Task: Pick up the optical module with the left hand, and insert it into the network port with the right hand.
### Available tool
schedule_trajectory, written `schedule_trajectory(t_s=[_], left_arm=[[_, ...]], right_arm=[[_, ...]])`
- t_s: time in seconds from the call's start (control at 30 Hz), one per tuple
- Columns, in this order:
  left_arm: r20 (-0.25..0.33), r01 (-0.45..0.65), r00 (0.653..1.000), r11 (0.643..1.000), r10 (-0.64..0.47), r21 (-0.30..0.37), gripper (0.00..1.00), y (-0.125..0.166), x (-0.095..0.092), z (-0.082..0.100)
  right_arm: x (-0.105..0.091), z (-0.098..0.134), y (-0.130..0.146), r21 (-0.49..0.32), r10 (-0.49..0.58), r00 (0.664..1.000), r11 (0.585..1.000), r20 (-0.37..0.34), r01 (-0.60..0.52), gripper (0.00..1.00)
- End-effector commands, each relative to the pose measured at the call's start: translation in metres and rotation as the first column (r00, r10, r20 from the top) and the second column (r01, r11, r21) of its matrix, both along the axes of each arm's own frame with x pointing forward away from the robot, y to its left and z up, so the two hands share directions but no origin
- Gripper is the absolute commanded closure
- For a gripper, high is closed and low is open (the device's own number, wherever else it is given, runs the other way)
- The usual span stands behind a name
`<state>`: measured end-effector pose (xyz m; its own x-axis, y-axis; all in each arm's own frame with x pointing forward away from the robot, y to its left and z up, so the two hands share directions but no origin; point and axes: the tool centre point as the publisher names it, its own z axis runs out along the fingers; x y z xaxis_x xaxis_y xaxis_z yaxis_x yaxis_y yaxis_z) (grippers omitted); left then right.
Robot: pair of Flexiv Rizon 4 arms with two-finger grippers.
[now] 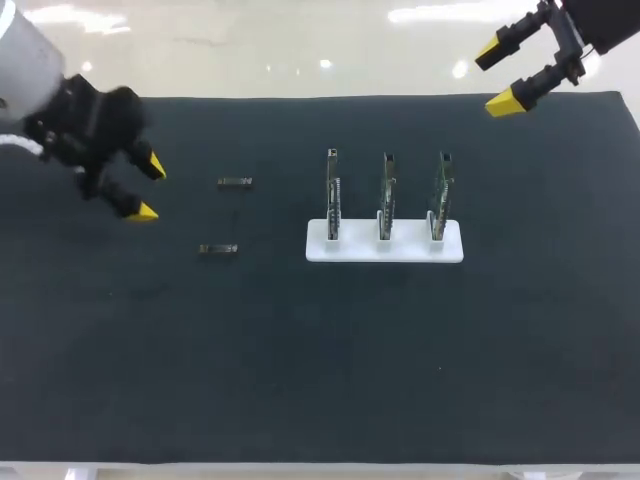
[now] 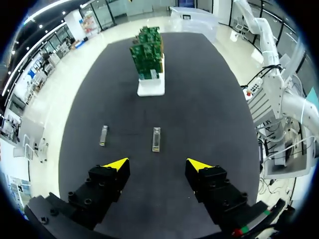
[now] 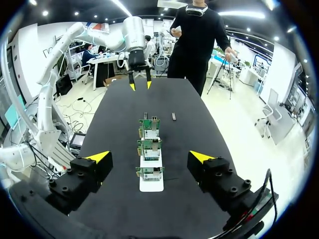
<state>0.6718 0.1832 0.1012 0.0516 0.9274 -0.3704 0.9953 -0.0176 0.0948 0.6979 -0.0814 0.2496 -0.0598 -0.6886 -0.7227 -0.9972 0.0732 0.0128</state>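
Right, head view first: your left gripper (image 1: 148, 188) hangs by the table's left edge, jaws spread, holding nothing. Your right gripper (image 1: 495, 75) sits over the far right corner, just as wide and just as empty. Two optical modules lie flat in the left half of the dark table (image 1: 320, 380), the far module (image 1: 235, 182) and the near module (image 1: 218, 249), well apart. The white stand (image 1: 384, 245) carries three upright circuit boards (image 1: 387, 190) around the middle.

Over to the left wrist: the left gripper (image 2: 157, 164) is spread, and the near module (image 2: 156, 139) lies dead ahead, in line with the stand (image 2: 150, 88). The far module (image 2: 103, 135) lies off to one side.

Now the right wrist: the right gripper (image 3: 150, 157) gapes just short of the stand (image 3: 151, 185), with the far module (image 3: 173, 116) beyond it. I can't pick out any ports.

My read: each module is a small, stiff, light bar, likely slick. Pinch it across its long sides and leave one end free. It lies low on a matt, flat surface, so your tips must go right down. You've room around both modules.
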Motion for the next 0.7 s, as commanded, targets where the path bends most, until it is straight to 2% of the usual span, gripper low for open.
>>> schedule_trajectory(t_s=[0.03,0.13,0.3,0.7], left_arm=[[-0.061,0.017,0.998,0.984,-0.006,0.176,0.0,-0.005,0.011,-0.008],[-0.085,0.008,0.996,0.975,0.011,0.223,0.0,-0.006,0.012,-0.019],[-0.105,0.016,0.994,0.965,0.011,0.261,0.0,-0.005,0.014,-0.033],[-0.146,-0.018,0.988,0.967,0.057,0.254,0.0,-0.012,0.025,-0.056]], right_arm=[[0.0,0.0,0.0,0.002,0.0,1.0,1.0,0.001,0.0,0.0],[0.0,0.0,0.0,0.002,0.0,1.0,1.0,0.001,0.0,0.0],[0.0,0.0,0.0,0.002,0.0,1.0,1.0,0.001,0.0,0.0],[0.0,0.0,0.0,0.002,0.0,1.0,1.0,0.001,0.0,0.0]])
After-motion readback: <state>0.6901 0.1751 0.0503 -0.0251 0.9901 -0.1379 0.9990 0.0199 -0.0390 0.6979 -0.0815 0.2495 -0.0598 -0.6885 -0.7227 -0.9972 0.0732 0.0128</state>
